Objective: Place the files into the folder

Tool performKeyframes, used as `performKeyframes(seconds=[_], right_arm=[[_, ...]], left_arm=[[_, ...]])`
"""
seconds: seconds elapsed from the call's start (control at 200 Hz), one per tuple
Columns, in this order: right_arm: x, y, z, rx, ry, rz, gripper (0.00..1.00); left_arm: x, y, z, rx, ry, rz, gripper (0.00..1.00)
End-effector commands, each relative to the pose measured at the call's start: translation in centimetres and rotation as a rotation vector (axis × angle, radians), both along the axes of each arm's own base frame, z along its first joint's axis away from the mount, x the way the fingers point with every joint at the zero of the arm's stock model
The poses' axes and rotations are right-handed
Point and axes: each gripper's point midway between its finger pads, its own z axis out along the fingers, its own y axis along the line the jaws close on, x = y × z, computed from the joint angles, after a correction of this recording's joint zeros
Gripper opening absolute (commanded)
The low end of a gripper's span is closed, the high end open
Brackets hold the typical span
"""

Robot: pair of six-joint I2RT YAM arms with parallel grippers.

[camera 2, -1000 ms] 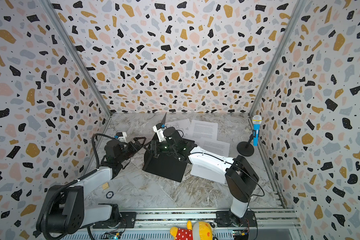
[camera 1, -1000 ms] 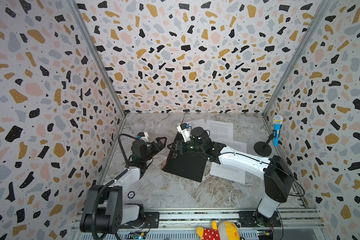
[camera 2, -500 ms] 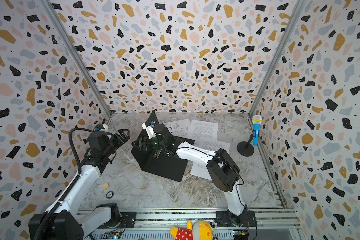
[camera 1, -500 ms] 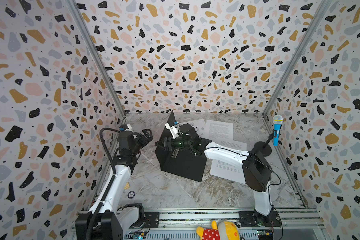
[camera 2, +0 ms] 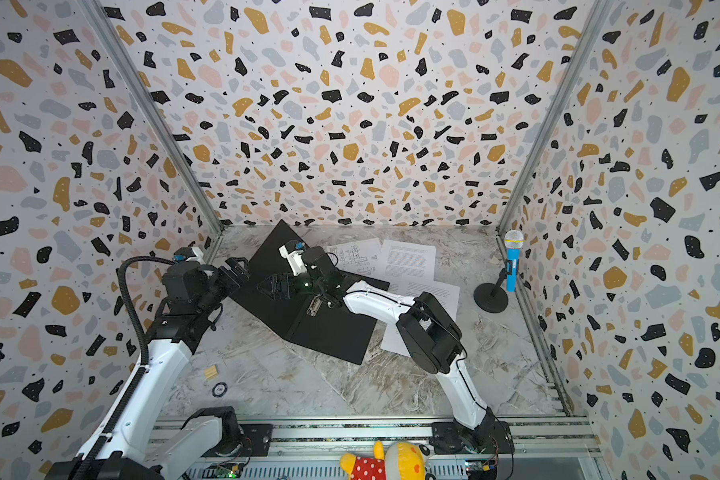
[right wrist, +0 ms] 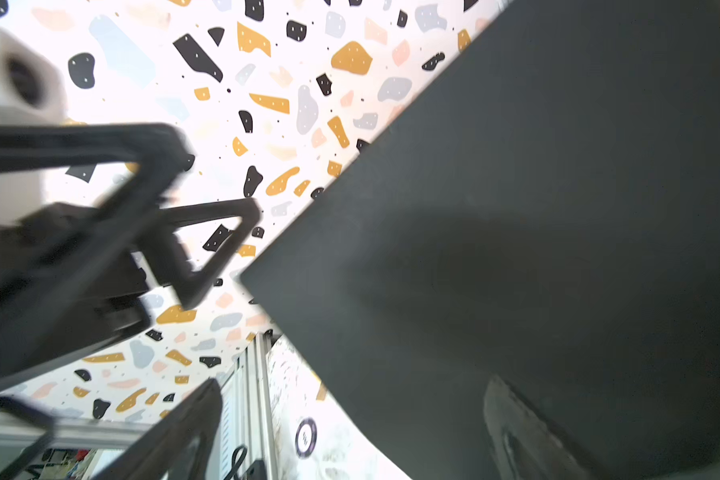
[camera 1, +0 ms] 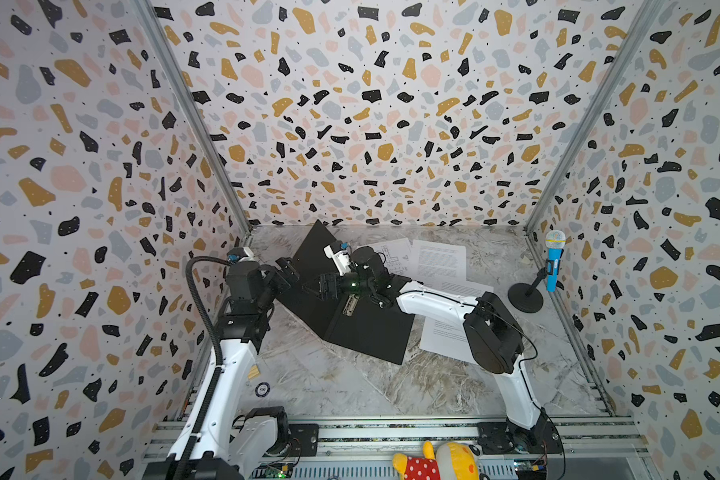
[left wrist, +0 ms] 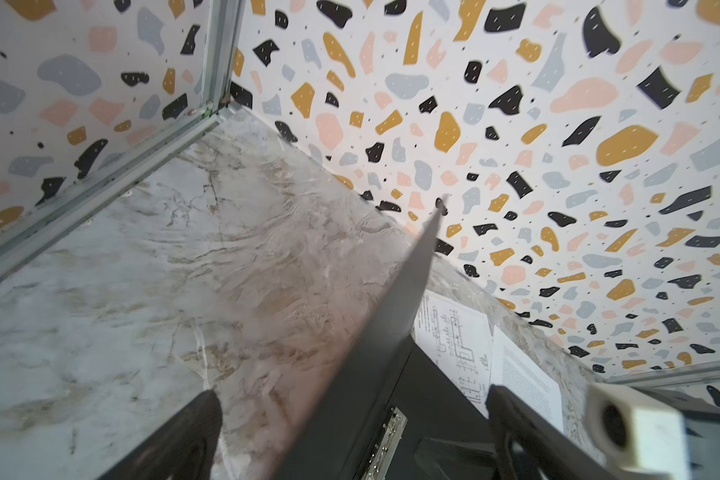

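1. Terrazzo-print walls, marble table (camera 1: 350, 395). One folder (camera 1: 366, 328) lies open, black inside up, with one metal clip (camera 1: 350, 305) at the spine.
2. Its far flap (camera 1: 312, 249) stands tilted up, pinched by nothing. Left claw (camera 1: 285, 269) is released, and the flap's edge appears to run between its spread fingers. I judge it is bracing the flap open.
3. Right claw (camera 1: 320, 286) hovers over the spine, jaws spread, grasping nothing.
4. Files: three sheets, none inside. Drawing sheet (camera 1: 391, 253) and text sheet (camera 1: 439, 259) lie side by side behind the folder. The third sheet (camera 1: 443, 336) is beside it, partly under the right arm.
5. Extras: one toy microphone (camera 1: 554, 257), one plush toy (camera 1: 441, 461).
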Motion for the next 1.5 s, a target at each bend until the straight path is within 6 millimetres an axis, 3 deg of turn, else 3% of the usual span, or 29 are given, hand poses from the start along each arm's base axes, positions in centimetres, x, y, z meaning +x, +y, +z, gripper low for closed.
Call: performKeyframes(seconds=[0.0,0.155,0.355,0.521,0.741,0.911,1.026,1.251,1.497], right_arm=[[0.2,0.0,3.0,0.028,-0.041,0.021,0.99],[1.1,-3.2,1.6,-0.008,0.004,-0.051,0.96],[1.8,-10.2,-2.0,-0.091,0.069,-0.15,0.8],[1.9,-16.1,-5.6,-0.187,0.122,-0.228,0.68],[2.5,-24.6,-8.3,-0.294,0.136,-0.384,0.7],[2.5,-30.0,-9.3,-0.33,0.154,-0.474,0.71],[2.1,-31.4,-10.3,-0.352,0.173,-0.486,0.71],[1.8,-32.0,-12.5,-0.379,0.224,-0.481,0.7],[2.4,-31.2,-13.8,-0.373,0.257,-0.448,0.7]], left_arm=[[-0.2,-0.1,2.9,0.027,-0.062,-0.02,0.99],[0.9,-1.8,0.3,-0.018,-0.028,-0.107,1.0],[2.7,-6.4,-5.3,-0.012,0.094,-0.252,1.0],[3.7,-11.0,-9.5,0.02,0.185,-0.377,0.9],[4.4,-14.9,-15.9,0.122,0.348,-0.496,0.77],[5.0,-16.6,-18.5,0.209,0.417,-0.532,0.7],[5.3,-16.5,-19.8,0.249,0.444,-0.521,0.67],[5.8,-16.5,-21.9,0.298,0.491,-0.514,0.58],[5.5,-16.8,-23.7,0.307,0.529,-0.528,0.52]])
